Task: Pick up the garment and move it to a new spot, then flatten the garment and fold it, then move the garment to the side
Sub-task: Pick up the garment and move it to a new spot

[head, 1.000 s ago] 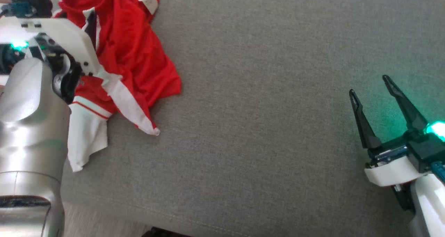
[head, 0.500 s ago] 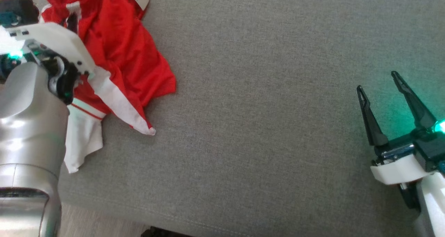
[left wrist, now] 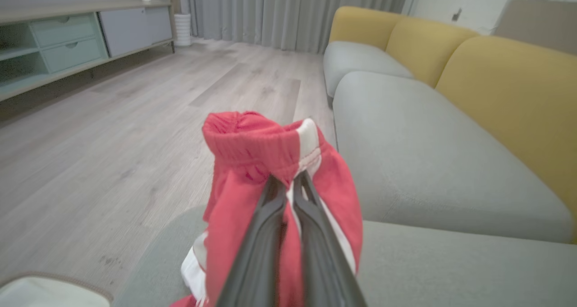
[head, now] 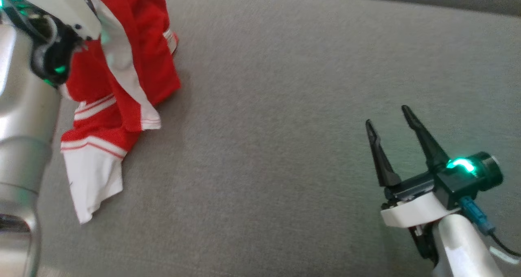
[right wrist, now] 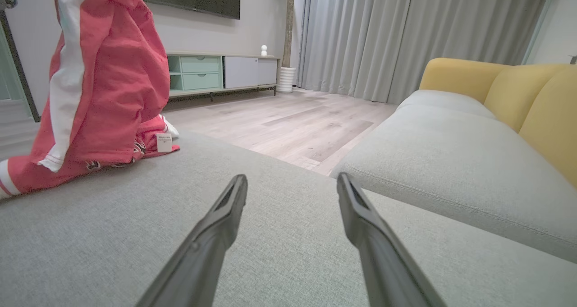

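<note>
The garment [head: 122,61] is red with white stripes and a white hem. It hangs from above at the far left, its lower end still trailing on the grey cushion [head: 285,106]. In the left wrist view my left gripper [left wrist: 288,177] is shut on the garment's [left wrist: 261,147] elastic waistband, the fabric draped over both fingers. My right gripper [head: 388,116] hovers open over the cushion at the lower right, far from the cloth. Between its spread fingers [right wrist: 225,208] there is nothing, and the garment [right wrist: 103,72] hangs at that view's upper left.
The grey cushion [right wrist: 135,244] spreads wide between the two arms. A sofa with grey seats [right wrist: 451,162] and yellow backs [right wrist: 541,99] stands beyond it, past a strip of wood floor [right wrist: 293,122]. A low cabinet [right wrist: 216,72] lines the far wall.
The left gripper has lifted the garment, so the heap now hangs long with less cloth on the cushion. The camera has shifted, and the right gripper stays open.
</note>
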{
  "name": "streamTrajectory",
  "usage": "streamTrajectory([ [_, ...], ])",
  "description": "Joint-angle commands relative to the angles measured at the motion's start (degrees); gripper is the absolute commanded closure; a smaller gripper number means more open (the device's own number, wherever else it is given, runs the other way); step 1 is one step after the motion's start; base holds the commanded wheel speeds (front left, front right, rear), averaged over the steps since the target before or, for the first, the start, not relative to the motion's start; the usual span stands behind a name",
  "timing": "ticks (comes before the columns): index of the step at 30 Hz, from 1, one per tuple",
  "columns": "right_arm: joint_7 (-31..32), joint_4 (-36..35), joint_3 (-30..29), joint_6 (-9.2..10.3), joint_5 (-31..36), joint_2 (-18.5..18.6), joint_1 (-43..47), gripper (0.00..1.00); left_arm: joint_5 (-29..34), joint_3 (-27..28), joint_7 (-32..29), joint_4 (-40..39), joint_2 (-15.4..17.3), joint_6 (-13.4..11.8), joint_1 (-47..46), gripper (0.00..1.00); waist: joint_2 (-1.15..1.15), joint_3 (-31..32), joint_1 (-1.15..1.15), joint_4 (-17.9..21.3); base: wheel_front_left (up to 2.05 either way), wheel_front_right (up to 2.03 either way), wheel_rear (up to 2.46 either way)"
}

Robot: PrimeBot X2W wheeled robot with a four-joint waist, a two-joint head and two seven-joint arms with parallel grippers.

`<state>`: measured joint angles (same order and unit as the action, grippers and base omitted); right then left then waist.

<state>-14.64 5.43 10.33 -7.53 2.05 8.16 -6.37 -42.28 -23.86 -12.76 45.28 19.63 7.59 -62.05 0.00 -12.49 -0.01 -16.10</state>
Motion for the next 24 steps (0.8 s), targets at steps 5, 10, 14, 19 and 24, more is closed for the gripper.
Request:
streamTrajectory([
  [5, -0.4, -0.9, 1.0, 0.04, -0.7, -2.1, 1.0, 0.00, -4.2, -1.0, -3.2, -6.8, 5.5, -0.1, -5.5, 1.00, 0.00, 8.3, 0.01, 8.6, 0.00, 0.00, 0.00],
  [10, -0.4, -0.9, 0.7, 0.04, -1.3, -3.7, 1.7, 0.00, -7.5, -1.0, -4.2, -9.0, 3.8, -0.1, -7.0, 1.00, 0.00, 10.4, 0.01, 14.9, 0.00, 0.00, 0.00],
  [14, -0.4, -1.0, 0.6, 0.04, -1.7, -4.5, 1.9, 0.00, -12.1, 0.7, -4.8, -9.5, -0.7, -0.5, -7.1, 1.00, 0.00, 10.7, 0.01, 20.1, 0.00, 0.00, 0.00],
  [19, -0.4, -1.4, 0.3, 0.04, -2.1, -5.1, 1.8, 0.00, -15.4, 1.3, -4.7, -9.2, -6.4, -1.5, -6.8, 1.00, 0.00, 10.1, 0.01, 26.2, 0.00, 0.00, 0.00],
  [24, -0.4, -1.8, 0.5, 0.04, -2.6, -5.2, 1.3, 0.00, -15.2, 0.3, -2.2, -7.6, -10.4, -1.8, -6.6, 1.00, 0.00, 9.0, 0.01, 30.6, 0.00, 0.00, 0.00],
])
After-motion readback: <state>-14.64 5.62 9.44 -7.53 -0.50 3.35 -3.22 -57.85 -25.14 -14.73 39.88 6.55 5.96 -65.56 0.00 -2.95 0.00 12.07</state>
